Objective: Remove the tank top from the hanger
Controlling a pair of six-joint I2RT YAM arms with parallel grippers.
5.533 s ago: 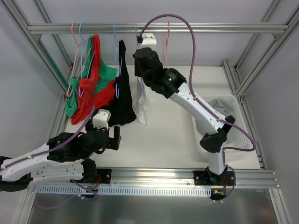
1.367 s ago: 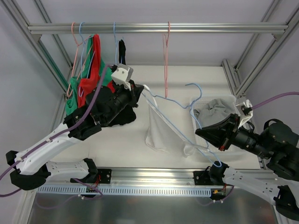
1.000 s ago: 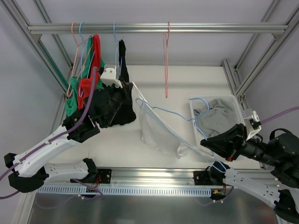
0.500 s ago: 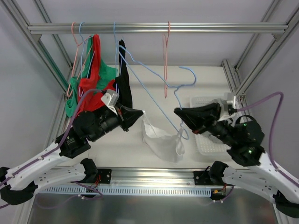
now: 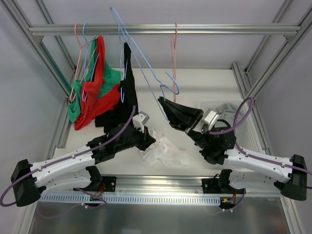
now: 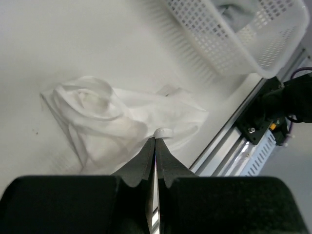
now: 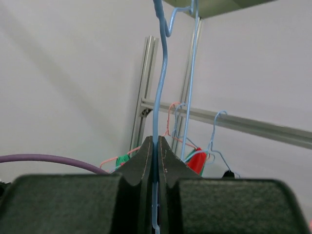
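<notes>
The left fingers [image 6: 151, 151] are pressed shut, with a small fold of the white tank top [image 6: 122, 117] nipped at their tips. The rest of the garment spreads away from them towards 11 o'clock in the left wrist view, crumpled flat on the bench [image 6: 73, 39].

In the top view the tank top [image 5: 165, 150] lies in a loose heap just at 3 o'clock of the left fingers [image 5: 150, 142], near the front edge of the bench [image 5: 195, 87] and apart from the hanger [image 5: 146, 68].

The right fingers [image 7: 148, 156] are clamped tight on the blue wire of the hanger [image 7: 158, 87], which runs straight up towards 12 o'clock. From above, the right fingers [image 5: 165, 103] hold the hanger raised off the bench. Its long wires slant up towards 11 o'clock and cross the rail [image 5: 219, 29].

A white basket [image 5: 248, 131] with a grey cloth [image 5: 226, 108] in it sits behind the right arm. Red [image 5: 100, 92], green [image 5: 111, 78] and black [image 5: 127, 92] garments hang from the rail at 10 o'clock.
</notes>
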